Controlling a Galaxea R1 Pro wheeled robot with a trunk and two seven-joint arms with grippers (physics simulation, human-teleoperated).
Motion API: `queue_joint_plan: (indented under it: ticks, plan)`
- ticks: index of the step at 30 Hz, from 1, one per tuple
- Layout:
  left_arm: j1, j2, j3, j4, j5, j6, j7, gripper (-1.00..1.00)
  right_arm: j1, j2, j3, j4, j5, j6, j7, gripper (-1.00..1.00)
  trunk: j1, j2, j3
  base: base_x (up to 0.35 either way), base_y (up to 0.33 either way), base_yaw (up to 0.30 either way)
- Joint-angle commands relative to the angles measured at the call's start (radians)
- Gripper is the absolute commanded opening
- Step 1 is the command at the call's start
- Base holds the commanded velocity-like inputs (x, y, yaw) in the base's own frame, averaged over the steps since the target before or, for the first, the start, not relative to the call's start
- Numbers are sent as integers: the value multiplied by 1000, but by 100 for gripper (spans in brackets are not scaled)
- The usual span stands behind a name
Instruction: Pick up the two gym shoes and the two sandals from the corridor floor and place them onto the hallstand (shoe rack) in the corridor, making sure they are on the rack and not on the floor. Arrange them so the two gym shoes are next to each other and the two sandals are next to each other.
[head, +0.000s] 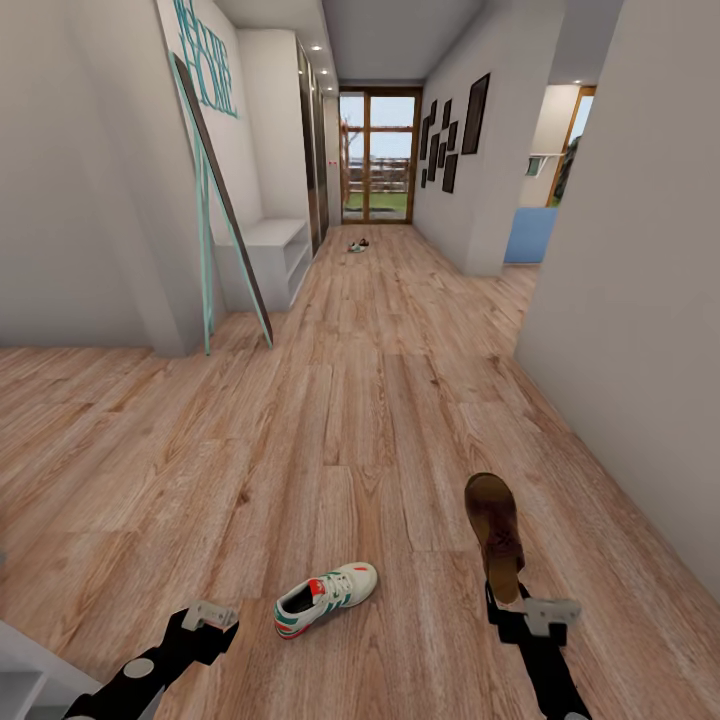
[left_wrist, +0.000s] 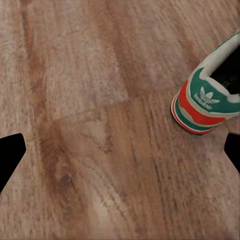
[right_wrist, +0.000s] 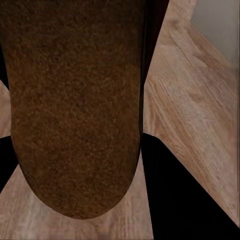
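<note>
The right arm reaches forward from the bottom of the head view, low over the light brown wood plank corridor floor (head: 380, 400). Its black right end effector (head: 503, 596) is closed on the heel end of a brown leather sandal with a tan-brown footbed (head: 496, 530). The sandal sticks out ahead of the fingers, lifted off the floor. In the right wrist view the sandal's brown sole (right_wrist: 75, 100) sits between the two dark fingers (right_wrist: 175, 190).

The left arm comes in from the bottom left, pointing forward and down. The left end effector (head: 205, 625) is wide apart and holds nothing. It hovers just beside a small white gym shoe with green stripes and a red patch (head: 326, 597), which lies on the floor between the two arms. The left wrist view shows the shoe's teal and orange heel (left_wrist: 207, 100).

Far down the corridor, more small shoes (head: 357, 245) lie on the floor, too small to tell apart. A light grey low bench unit (head: 275, 255) stands by the left wall under teal letters (head: 205, 60).
</note>
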Motion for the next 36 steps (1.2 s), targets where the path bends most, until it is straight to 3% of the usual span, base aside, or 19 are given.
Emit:
queue_joint_plan:
  ticks: [1, 6, 10, 13, 18, 28, 36]
  plan:
    - [0, 0, 7, 0, -9, -4, -5, 100, 0, 0, 1, -26, 5, 28, -7, -100, 0, 0, -1, 0, 0, 0]
    - [7, -1, 5, -4, -11, -10, -5, 100, -13, 1, 3, -219, 3, 341, -4, -100, 0, 0, -1, 0, 0, 0]
    - [8, -1, 9, -8, -9, -11, -4, 100, -78, 3, 6, -331, 3, 541, -4, -100, 0, 0, -1, 76, 0, 0]
    - [8, -1, 11, -8, -8, -11, -4, 100, -105, 2, 2, -380, 3, 643, -4, -100, 0, 0, -1, 254, 0, 0]
    - [8, -3, 11, -9, -8, -11, -4, 100, -116, 3, 5, -395, 6, 696, -3, -100, 0, 0, -1, 318, 0, 0]
    - [8, -9, 9, -9, -9, -12, -4, 100, -119, 2, 6, -398, 8, 707, -3, -100, 0, 0, -1, 325, 0, -92]
    - [11, -12, 1, -9, -13, -11, -4, 100, -119, 9, 7, -400, 8, 707, -4, -100, 0, 0, -1, 62, 0, -88]
